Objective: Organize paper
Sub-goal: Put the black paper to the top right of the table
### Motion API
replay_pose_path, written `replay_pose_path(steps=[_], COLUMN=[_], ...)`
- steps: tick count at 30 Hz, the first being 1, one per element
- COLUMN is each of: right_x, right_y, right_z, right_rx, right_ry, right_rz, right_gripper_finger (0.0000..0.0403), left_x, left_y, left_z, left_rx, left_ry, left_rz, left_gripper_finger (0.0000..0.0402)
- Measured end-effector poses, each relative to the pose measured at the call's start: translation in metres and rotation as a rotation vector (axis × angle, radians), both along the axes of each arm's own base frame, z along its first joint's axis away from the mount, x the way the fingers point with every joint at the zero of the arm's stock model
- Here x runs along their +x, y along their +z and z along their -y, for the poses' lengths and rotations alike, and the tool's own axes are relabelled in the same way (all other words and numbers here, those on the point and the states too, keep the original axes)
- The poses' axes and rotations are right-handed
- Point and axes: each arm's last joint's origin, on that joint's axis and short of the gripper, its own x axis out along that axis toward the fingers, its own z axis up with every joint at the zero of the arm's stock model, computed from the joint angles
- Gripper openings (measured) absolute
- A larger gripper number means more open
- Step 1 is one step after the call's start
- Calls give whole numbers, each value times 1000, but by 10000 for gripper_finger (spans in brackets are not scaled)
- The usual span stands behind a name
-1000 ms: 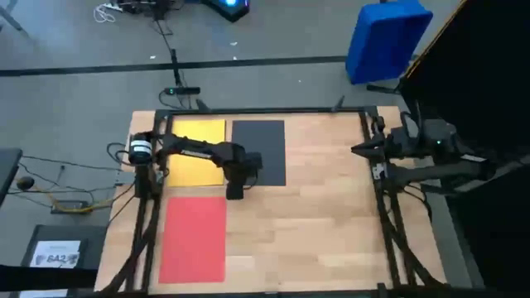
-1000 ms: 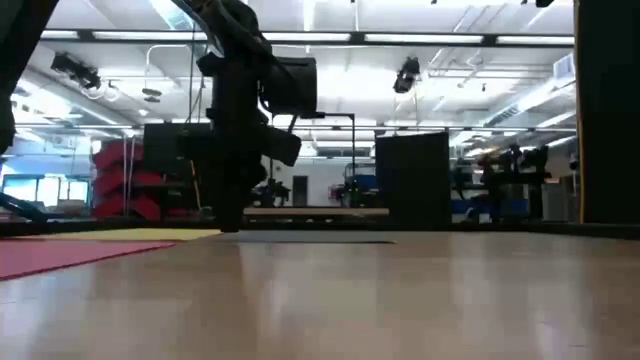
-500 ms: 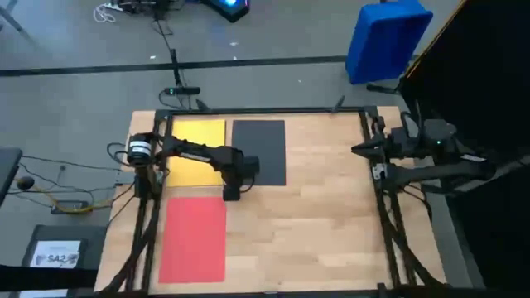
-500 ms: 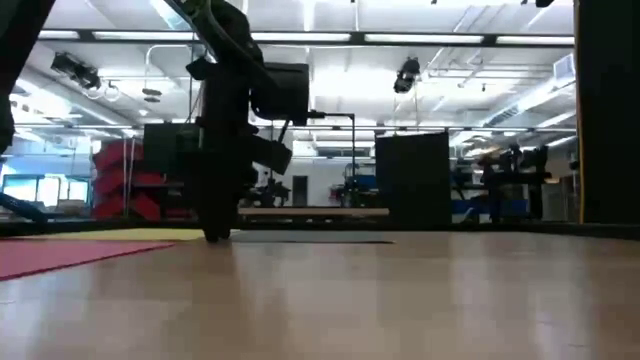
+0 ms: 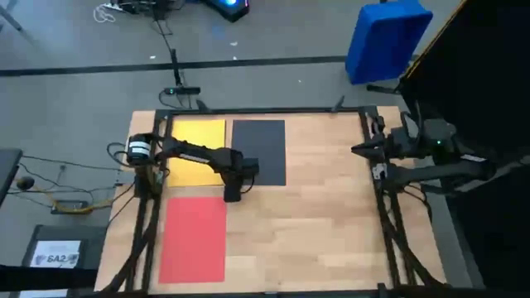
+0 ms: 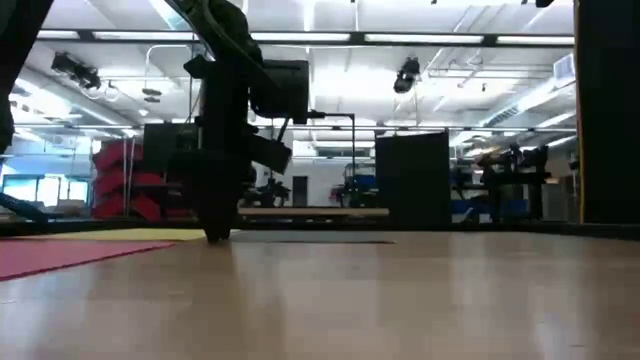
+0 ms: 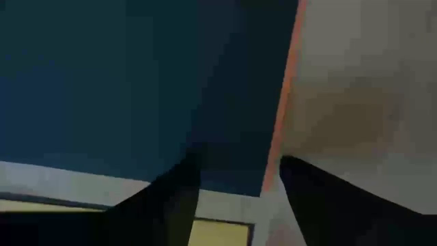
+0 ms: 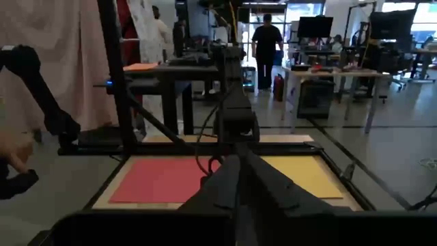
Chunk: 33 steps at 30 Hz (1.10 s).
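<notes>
Light wooden table (image 5: 323, 207), frame centre. Red rectangular paper sheet (image 5: 193, 238), lower left. Black paper sheet (image 5: 260, 151) and yellow paper sheet (image 5: 195, 151), side by side, upper left. Left gripper (image 5: 232, 195) at the black sheet's lower-left corner, fingers (image 7: 171, 198) parted, nothing held. Right gripper (image 5: 358, 150), right edge, closed, empty.

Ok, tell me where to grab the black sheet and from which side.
Take the black sheet at its near-left corner, coming from above. It lies flat on the table, so only an edge or corner can be lifted. That corner is free, beside the yellow sheet, and the left gripper already sits there, fingers apart. The right gripper waits at the table's right edge.
</notes>
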Motion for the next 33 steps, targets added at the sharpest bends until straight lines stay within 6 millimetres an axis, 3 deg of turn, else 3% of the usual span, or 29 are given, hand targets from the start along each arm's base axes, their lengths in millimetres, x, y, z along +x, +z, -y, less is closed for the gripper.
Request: replay_pose_path(steps=[15, 33], right_x=[0, 0], right_y=[0, 7], right_z=[0, 0], right_rx=[0, -1], right_ry=[0, 0], right_rz=[0, 75], right_gripper_finger=[2, 2], left_x=[0, -1], left_y=[0, 0], left_z=[3, 4], left_rx=[-15, -67], left_ry=[17, 35], left_rz=[4, -7], left_gripper_finger=[105, 101])
